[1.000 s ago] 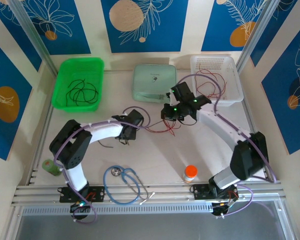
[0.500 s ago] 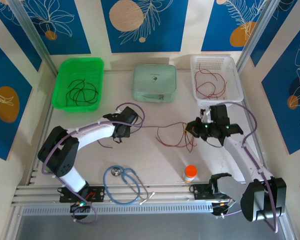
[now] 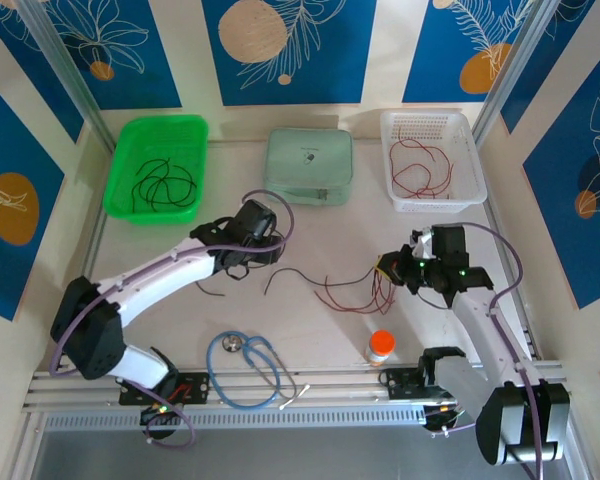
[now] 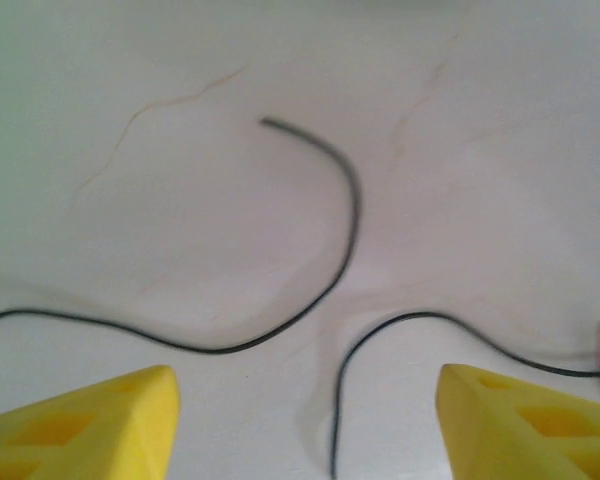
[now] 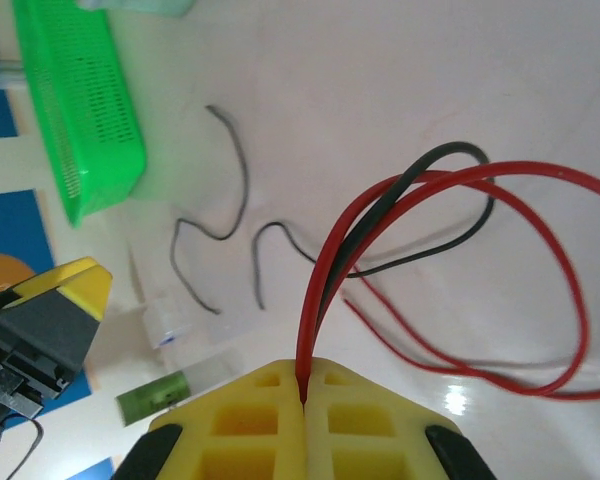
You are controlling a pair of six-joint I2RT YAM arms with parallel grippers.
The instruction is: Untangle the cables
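A pale table (image 3: 310,335) carries a green basket (image 3: 165,121) at its far left corner, a white basket (image 3: 435,204) at its far right corner, and a pale green zip pouch (image 3: 308,165) between them along the far edge. Loose cables (image 3: 348,293) sprawl across the middle of the surface, black strands (image 4: 355,200) toward the left, red loops (image 5: 306,320) toward the right. A light-blue stethoscope (image 3: 250,365) lies by the near edge, with an orange-capped bottle (image 3: 380,347) upright to its right.

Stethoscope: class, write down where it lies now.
In the top view the stethoscope lies on the table by its near edge, left of centre, with the orange-capped bottle to its right.
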